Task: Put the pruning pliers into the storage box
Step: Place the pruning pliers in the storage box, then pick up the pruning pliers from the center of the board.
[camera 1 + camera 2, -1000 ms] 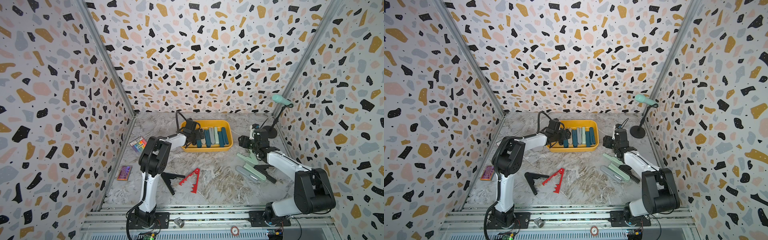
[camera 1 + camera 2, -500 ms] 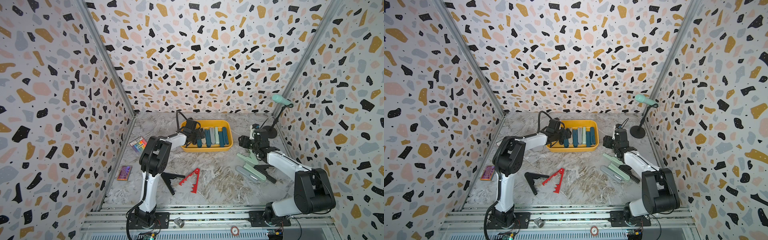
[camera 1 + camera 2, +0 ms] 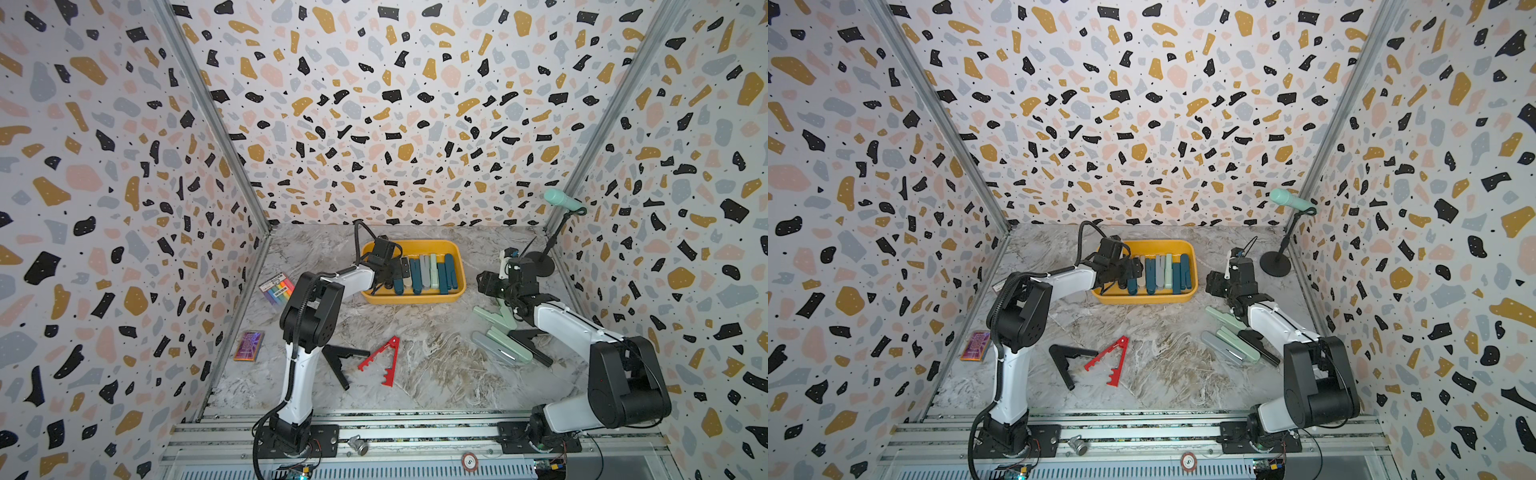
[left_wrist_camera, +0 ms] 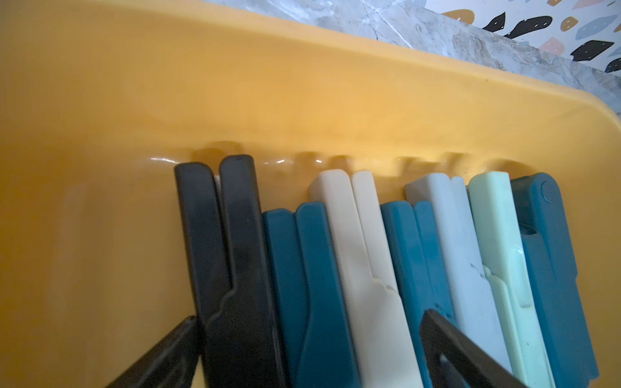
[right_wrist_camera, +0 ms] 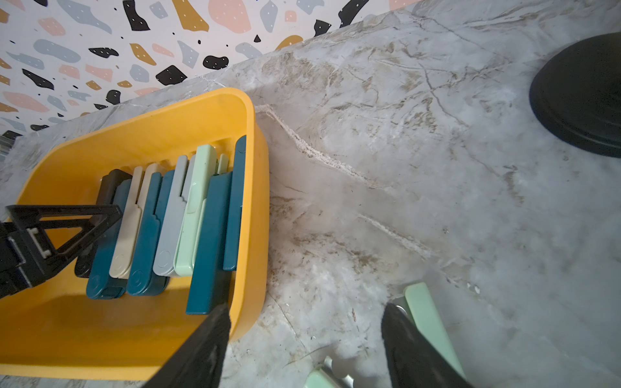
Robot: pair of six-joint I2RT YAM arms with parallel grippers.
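The mustard-yellow storage box sits at the back of the marble table. Inside it, several pruning pliers lie folded side by side: black, teal, beige, grey and mint. My left gripper hangs open low in the box, its fingers straddling the black, teal and beige ones. My right gripper stands open over bare table right of the box, with mint pliers beside one finger. Red notched pliers and black pliers lie in front.
Grey and mint pliers and a black pair lie under my right forearm. A microphone stand's black base is at the back right. A rainbow-striped packet and a purple card lie by the left wall.
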